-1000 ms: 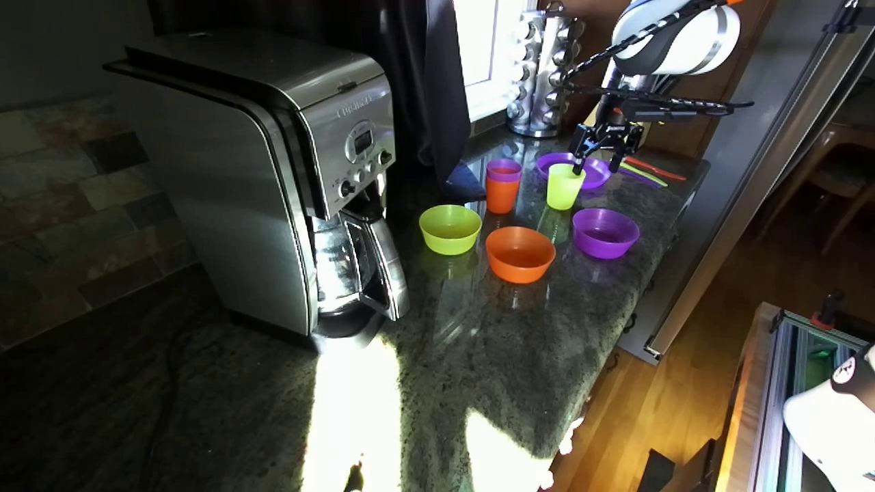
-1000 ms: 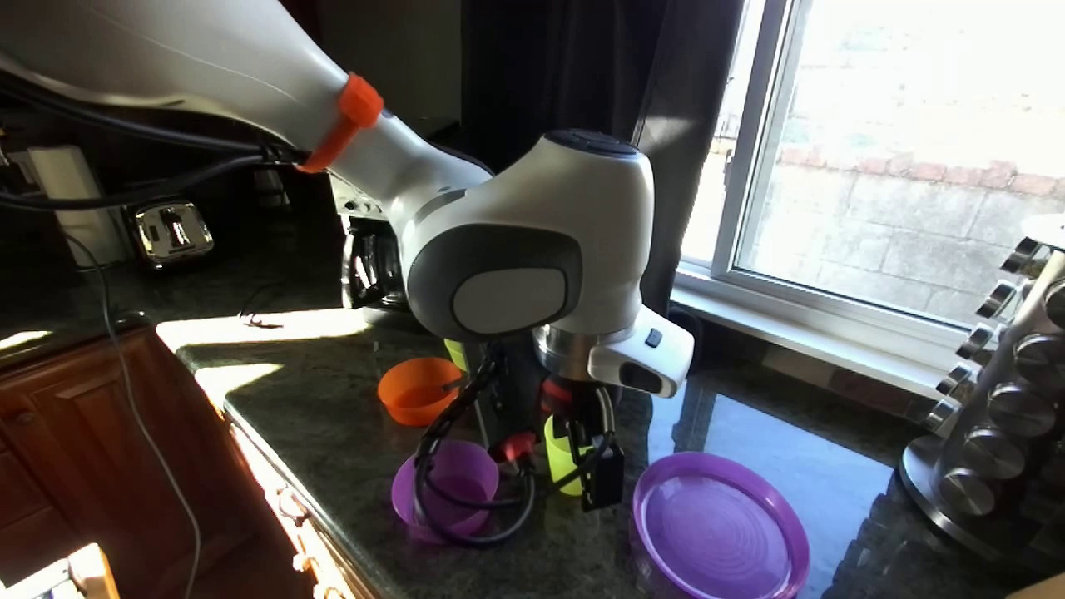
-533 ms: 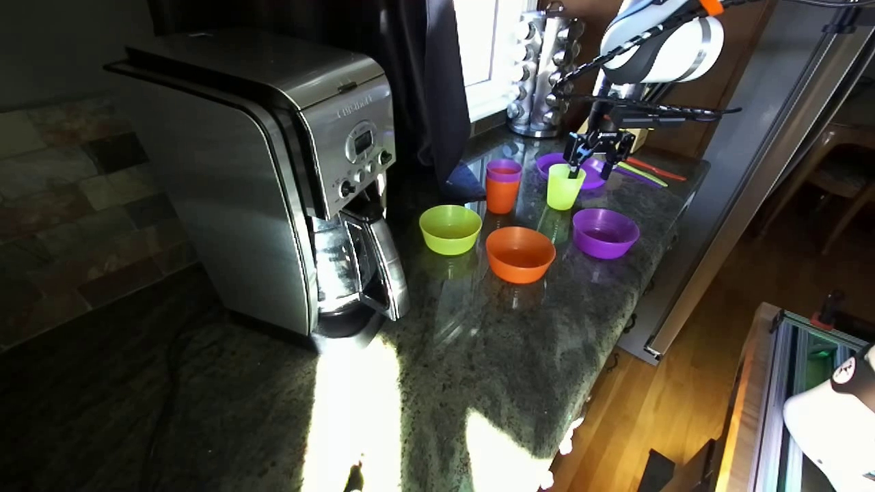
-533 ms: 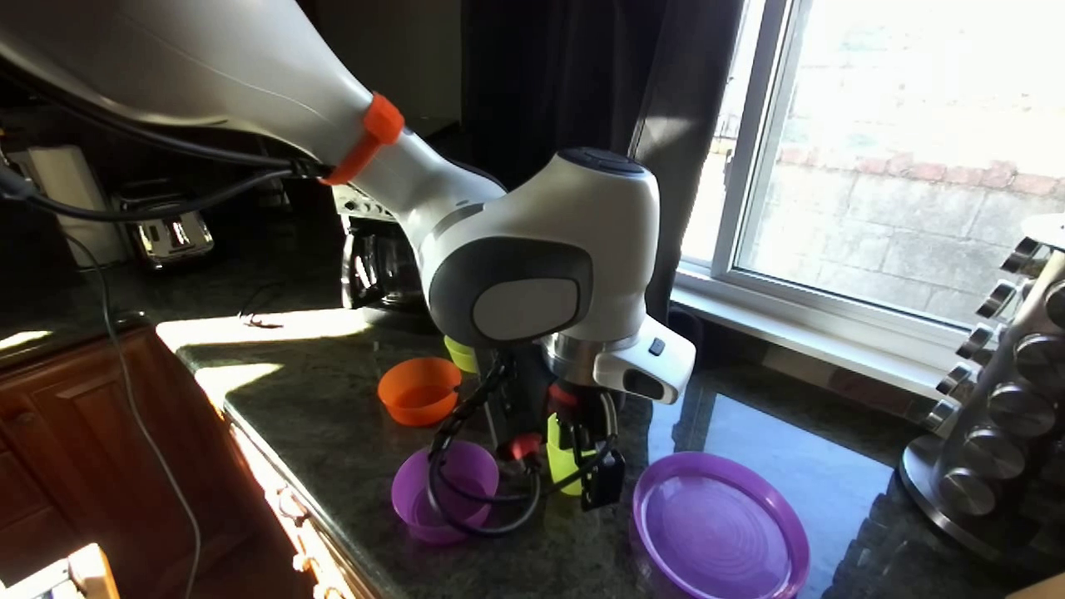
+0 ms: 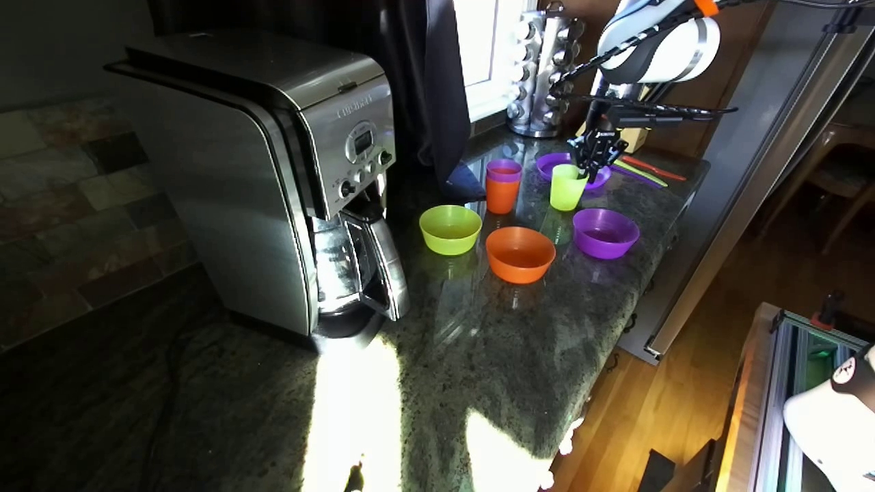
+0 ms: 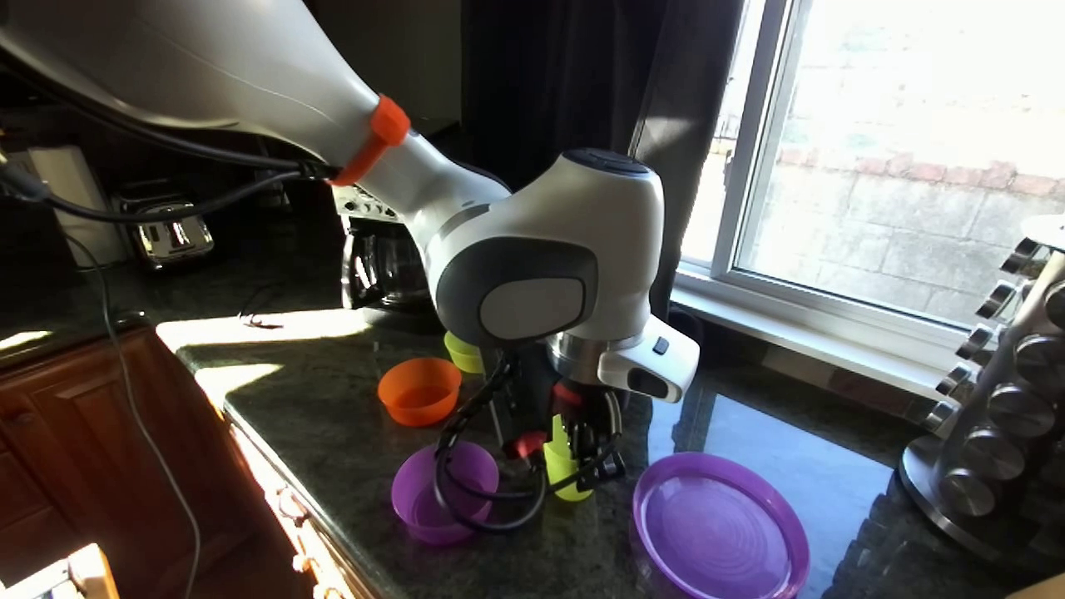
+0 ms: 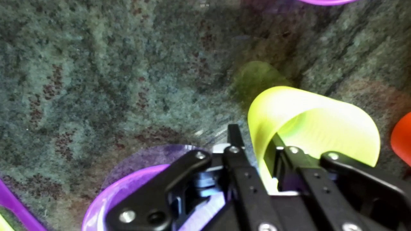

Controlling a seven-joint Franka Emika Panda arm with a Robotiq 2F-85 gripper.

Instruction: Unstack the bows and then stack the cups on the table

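The bows are shallow bowls set apart on the dark stone table (image 5: 437, 369): lime-green (image 5: 450, 236), orange (image 5: 519, 260) and purple (image 5: 605, 236). Beyond them a purple cup (image 5: 504, 166) sits nested in an orange cup (image 5: 502, 198). To their right stands a lime-green cup (image 5: 564, 195). My gripper (image 7: 256, 133) straddles that cup's wall, one finger inside and the other outside. In the wrist view its jaws are partly drawn together, and a gap shows between the outer finger (image 7: 235, 136) and the wall. An exterior view shows this cup (image 6: 566, 478) partly hidden by the gripper.
A purple plate (image 6: 720, 524) lies close beside the gripper. Behind it stands a metal spice rack (image 5: 536, 75), with coloured cutlery (image 5: 646, 171) to the right. A coffee maker (image 5: 273, 184) stands at the left. The table's long edge runs past the purple bowl.
The gripper's fingers have come much nearer together around the lime-green cup's wall. The arm has shifted a little, and the cup has moved slightly.
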